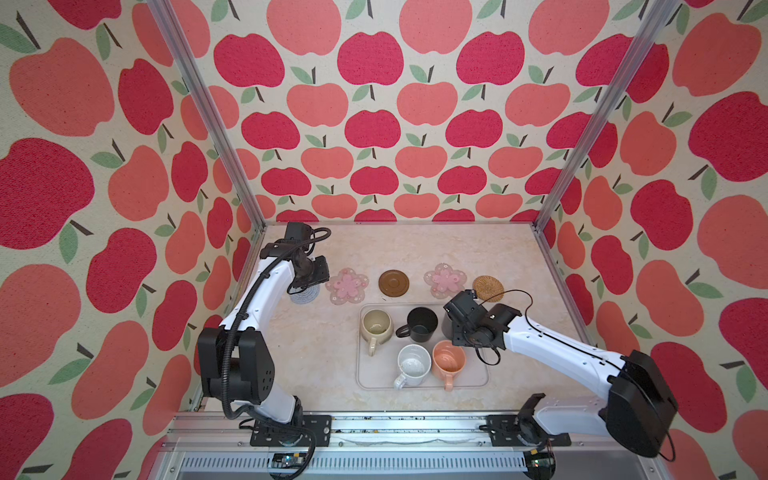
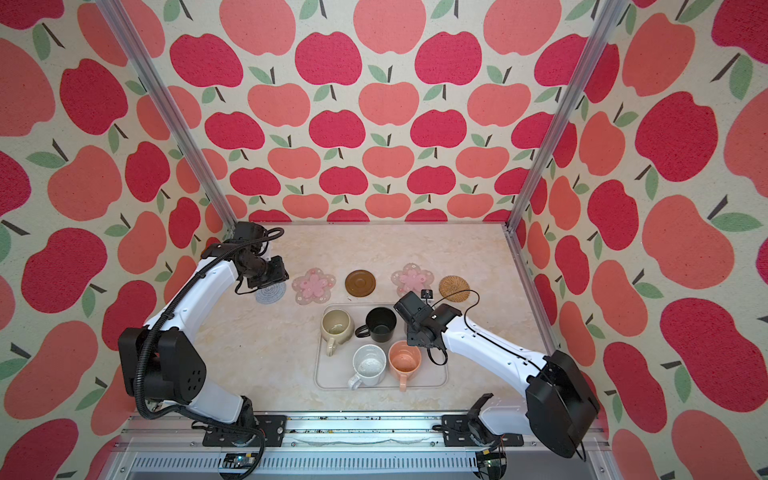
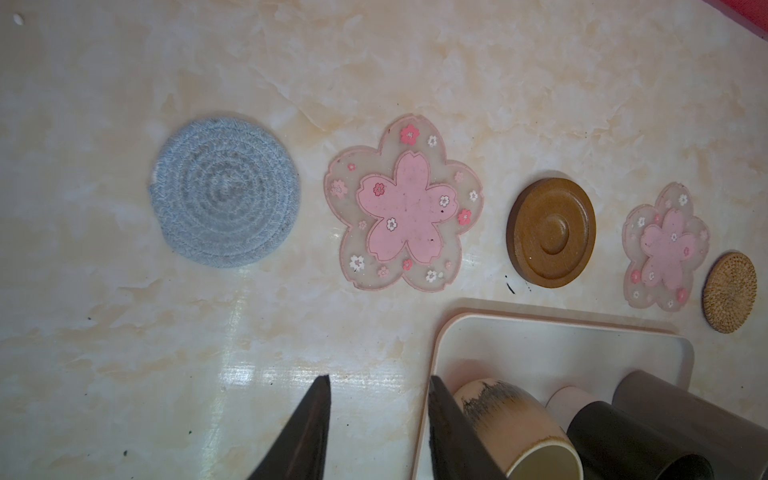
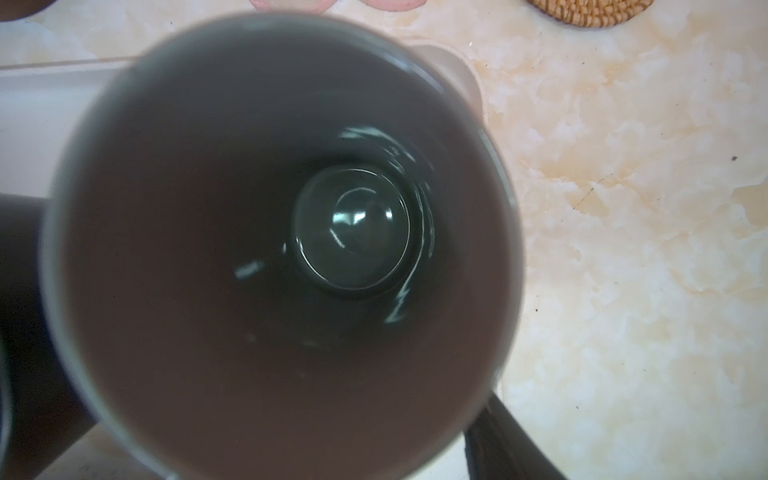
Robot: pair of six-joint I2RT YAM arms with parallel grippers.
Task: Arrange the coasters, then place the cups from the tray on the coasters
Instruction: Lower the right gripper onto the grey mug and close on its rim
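Note:
Five coasters lie in a row behind the tray: grey crocheted, pink flower, brown wooden, a second pink flower and tan rattan. On the tray stand the cream cup, black cup, white cup and peach cup. My left gripper hovers open and empty high over the table near the grey coaster. My right gripper is down over the grey tall cup. One finger sits just outside its wall; the other is hidden.
Aluminium frame posts and apple-patterned walls close in the marble table on three sides. A metal rail carrying both arm bases runs along the front edge. The tray's far right corner lies close to the rattan coaster.

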